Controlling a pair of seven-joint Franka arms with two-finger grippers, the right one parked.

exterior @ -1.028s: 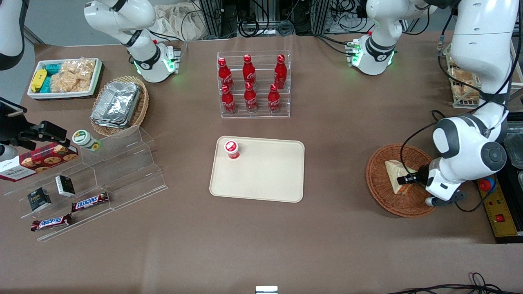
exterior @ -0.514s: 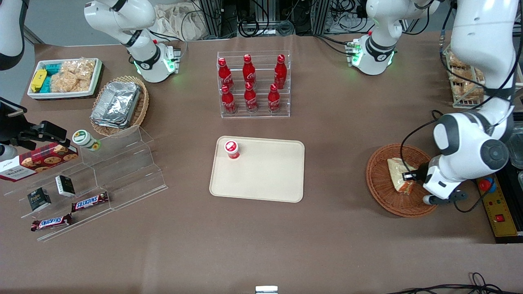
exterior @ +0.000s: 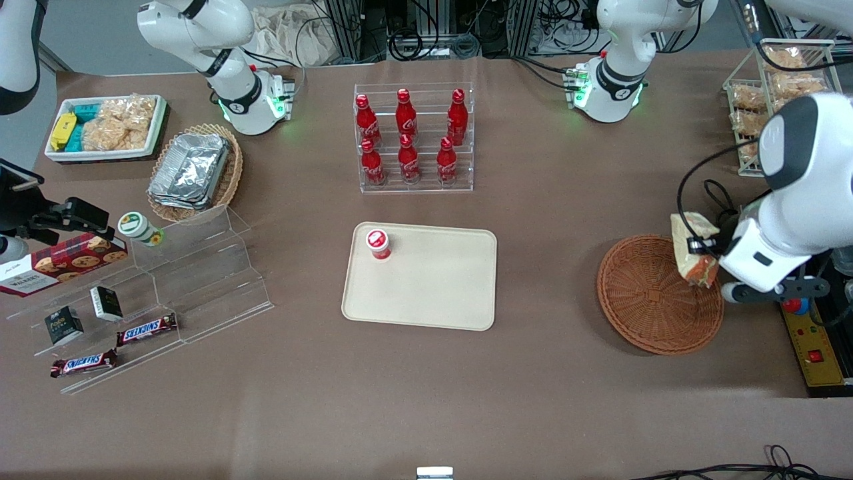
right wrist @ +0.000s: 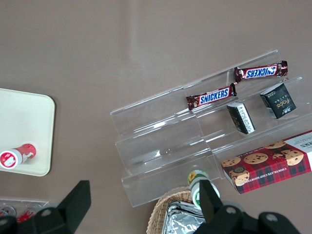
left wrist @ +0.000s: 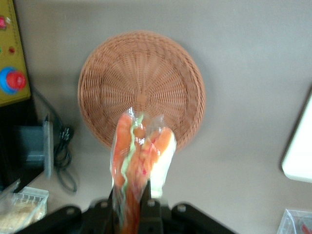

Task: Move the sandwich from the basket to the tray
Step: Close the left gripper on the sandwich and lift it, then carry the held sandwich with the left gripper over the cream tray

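My left gripper (exterior: 700, 248) hangs above the edge of the round reddish-brown basket (exterior: 650, 297) at the working arm's end of the table, shut on the sandwich (exterior: 690, 257). In the left wrist view the wrapped sandwich (left wrist: 139, 165) stands out from the gripper (left wrist: 130, 207), its orange and green filling showing, and the basket (left wrist: 141, 83) lies below it with nothing in it. The cream tray (exterior: 433, 293) lies mid-table, toward the parked arm from the basket, with a small red-capped bottle (exterior: 378, 244) standing in one corner.
An acrylic rack of red cola bottles (exterior: 413, 140) stands farther from the front camera than the tray. A wire rack of bagged snacks (exterior: 756, 107) and a yellow control box (exterior: 816, 347) flank the basket. Stepped acrylic shelves (exterior: 173, 293) with snack bars sit toward the parked arm's end.
The gripper has risen out of the basket with the sandwich in it and drawn toward the basket's rim; the basket is left without anything in it.
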